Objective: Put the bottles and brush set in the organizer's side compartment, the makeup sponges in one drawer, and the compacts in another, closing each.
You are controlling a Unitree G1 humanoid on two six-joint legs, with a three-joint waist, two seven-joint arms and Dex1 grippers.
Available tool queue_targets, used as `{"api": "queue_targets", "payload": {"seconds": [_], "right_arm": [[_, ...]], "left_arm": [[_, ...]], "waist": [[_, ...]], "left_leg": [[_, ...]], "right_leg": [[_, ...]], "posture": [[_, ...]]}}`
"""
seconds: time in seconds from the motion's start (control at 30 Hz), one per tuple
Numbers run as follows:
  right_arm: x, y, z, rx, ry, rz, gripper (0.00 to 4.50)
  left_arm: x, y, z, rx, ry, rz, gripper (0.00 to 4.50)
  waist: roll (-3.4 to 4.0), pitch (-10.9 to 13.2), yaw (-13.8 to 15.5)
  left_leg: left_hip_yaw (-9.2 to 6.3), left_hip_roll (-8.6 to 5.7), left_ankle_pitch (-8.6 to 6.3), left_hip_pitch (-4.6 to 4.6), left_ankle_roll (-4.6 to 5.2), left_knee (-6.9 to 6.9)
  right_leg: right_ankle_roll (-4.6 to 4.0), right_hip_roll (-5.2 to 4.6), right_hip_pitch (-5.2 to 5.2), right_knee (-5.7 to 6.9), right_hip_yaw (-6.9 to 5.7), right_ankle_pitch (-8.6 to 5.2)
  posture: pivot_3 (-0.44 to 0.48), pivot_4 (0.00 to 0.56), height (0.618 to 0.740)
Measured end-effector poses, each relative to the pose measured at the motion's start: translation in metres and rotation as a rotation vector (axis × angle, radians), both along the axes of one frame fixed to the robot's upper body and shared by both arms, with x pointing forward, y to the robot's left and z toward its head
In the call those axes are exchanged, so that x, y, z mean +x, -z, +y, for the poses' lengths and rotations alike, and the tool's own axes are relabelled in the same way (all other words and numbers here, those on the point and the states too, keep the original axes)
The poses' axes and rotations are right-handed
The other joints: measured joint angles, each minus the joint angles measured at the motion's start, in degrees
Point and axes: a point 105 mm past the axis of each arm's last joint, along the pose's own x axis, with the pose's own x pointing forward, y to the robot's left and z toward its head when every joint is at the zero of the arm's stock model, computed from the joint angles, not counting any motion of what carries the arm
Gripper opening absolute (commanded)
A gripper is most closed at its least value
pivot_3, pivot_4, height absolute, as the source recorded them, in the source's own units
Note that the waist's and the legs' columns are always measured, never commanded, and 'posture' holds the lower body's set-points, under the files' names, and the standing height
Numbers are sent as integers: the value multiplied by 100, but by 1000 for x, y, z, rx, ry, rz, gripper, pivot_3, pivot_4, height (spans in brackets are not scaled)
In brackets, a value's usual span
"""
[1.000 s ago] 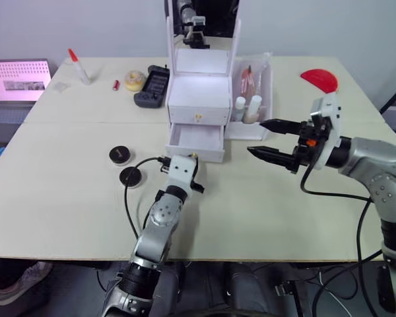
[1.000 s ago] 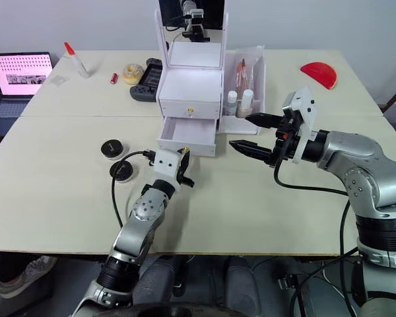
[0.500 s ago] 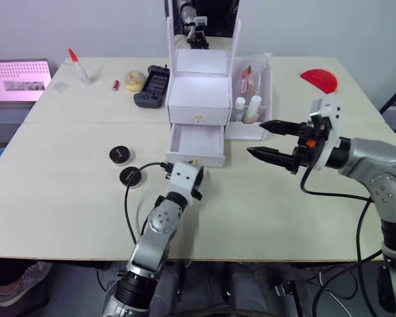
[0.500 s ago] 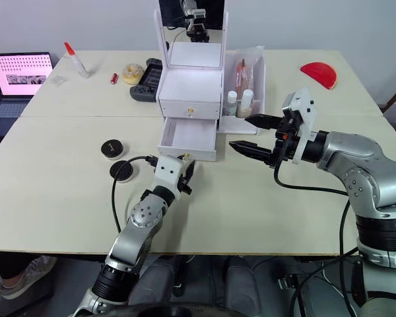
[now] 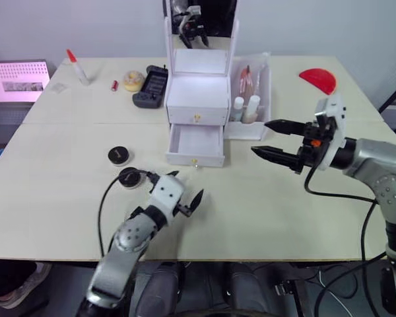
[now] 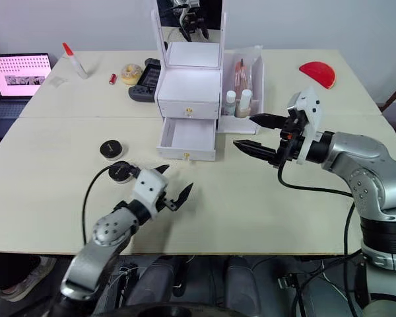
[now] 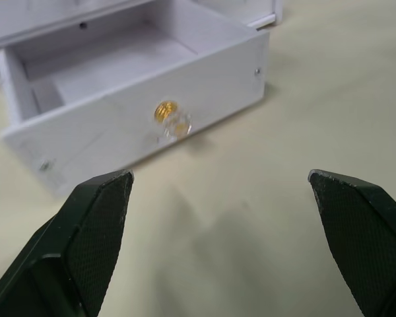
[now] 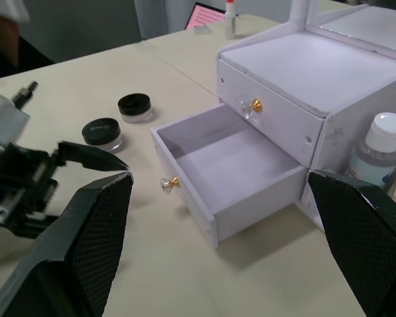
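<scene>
The white organizer (image 5: 199,98) stands at the table's middle back. Its upper drawer is shut and its lower drawer (image 5: 195,142) is pulled out; the left wrist view shows it empty behind its gold knob (image 7: 166,115). The bottles (image 5: 245,109) and the brush set (image 5: 249,76) stand in the side compartment. Two black compacts (image 5: 120,156) (image 5: 129,177) lie left of the drawer. My left gripper (image 5: 187,185) hangs open just in front of the drawer, holding nothing. To the right of the drawer my right gripper (image 5: 261,137) is open and empty. The makeup sponges are out of view.
A laptop (image 5: 18,80) sits at the far left edge. A glue bottle (image 5: 78,66), a toy donut and a black handheld device (image 5: 152,86) lie at the back left. A red half-round object (image 5: 318,79) lies at the back right.
My left gripper has opened wide and drawn back from the drawer's knob toward the table's front and a little left. The right arm has stayed put.
</scene>
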Motion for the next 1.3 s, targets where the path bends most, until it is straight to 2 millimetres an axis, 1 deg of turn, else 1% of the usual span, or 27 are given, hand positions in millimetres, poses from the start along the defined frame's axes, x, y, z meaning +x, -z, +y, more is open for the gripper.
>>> {"api": "queue_targets", "payload": {"seconds": [0.07,0.17,0.2,0.23,0.27,0.33,0.4,0.47,0.53,0.6,0.63,0.73,0.83,0.93,1.3], "right_arm": [[-4,0,-17,-21,51,10,4500],[-11,1,-36,-28,108,16,4500],[-15,4,-44,-34,127,25,4500],[-19,6,-51,-37,148,37,4500],[-22,7,-60,-38,173,40,4500],[-30,13,-76,-47,214,53,4500],[-36,19,-92,-67,255,62,4500],[-42,24,-105,-74,283,69,4500],[-50,33,-124,-88,331,91,4500],[-59,41,-141,-104,370,115,4500],[-63,46,-148,-114,387,127,4500],[-72,53,-163,-130,416,141,4500],[-79,54,-176,-140,455,137,4500],[-84,59,-184,-149,480,151,4500],[-83,59,-184,-142,492,137,4500]], "left_arm": [[-19,-7,27,-2,67,69,4476],[-29,-24,58,-37,126,116,4476],[-29,-31,74,-13,146,120,4476],[-26,-38,95,22,125,125,4476],[-21,-48,121,50,68,113,4476],[-17,-63,158,89,21,108,4476],[-16,-71,185,95,-26,113,4476],[-14,-74,205,92,-60,116,4476],[-10,-75,232,89,-133,122,4476],[-9,-77,254,85,-192,117,4476],[-9,-78,262,89,-210,115,4476],[-11,-75,277,82,-239,128,4476],[-12,-73,284,65,-257,137,4476],[-12,-75,286,70,-259,137,4476],[-9,-79,281,77,-242,121,4476]], "waist": [[5,1,-1],[10,1,9],[6,2,16],[6,2,11],[15,-1,-4],[17,-1,-11],[19,-1,-29],[18,-1,-47],[16,1,-56],[15,1,-60],[16,1,-62],[16,1,-128],[15,1,-159],[16,1,-182],[17,1,-168]], "left_leg": [[0,1,0,-9,0,-2],[2,1,0,-9,0,3],[-3,3,0,-10,0,6],[-5,6,0,-10,0,5],[1,5,0,-9,0,3],[8,4,0,-9,0,0],[20,4,-2,-9,4,-4],[23,4,-3,-9,4,-4],[20,7,-5,-9,2,-6],[20,8,-9,-9,-6,-8],[21,8,-14,-9,-14,-9],[22,9,-16,-10,-17,-14],[21,12,-16,-10,-18,-20],[23,14,-16,-10,-18,-25],[24,15,-16,-10,-18,-27]], "right_leg": [[-2,0,-14,1,0,-1],[-3,-2,-11,3,-1,0],[-4,0,-12,6,-8,-1],[-6,3,-11,6,-12,-2],[-7,2,-13,5,-8,-2],[-6,0,-13,-1,-7,-2],[-5,-4,-14,-8,4,-2],[-5,-7,-15,-9,7,-2],[-5,-6,-18,-8,6,-2],[-5,-8,-20,-7,7,-2],[-5,-10,-21,-8,7,-2],[-5,-22,-22,-10,13,-2],[-5,-22,-28,-10,14,-2],[-6,-22,-33,-10,19,-2],[-6,-22,-33,-11,21,-2]], "posture": [[0,150,738],[0,150,738],[0,150,738],[0,150,738],[0,150,738],[0,150,738],[0,150,738],[0,150,738],[0,150,738],[0,150,738],[0,150,738],[0,150,738],[0,150,738],[0,150,738],[0,150,738]]}}
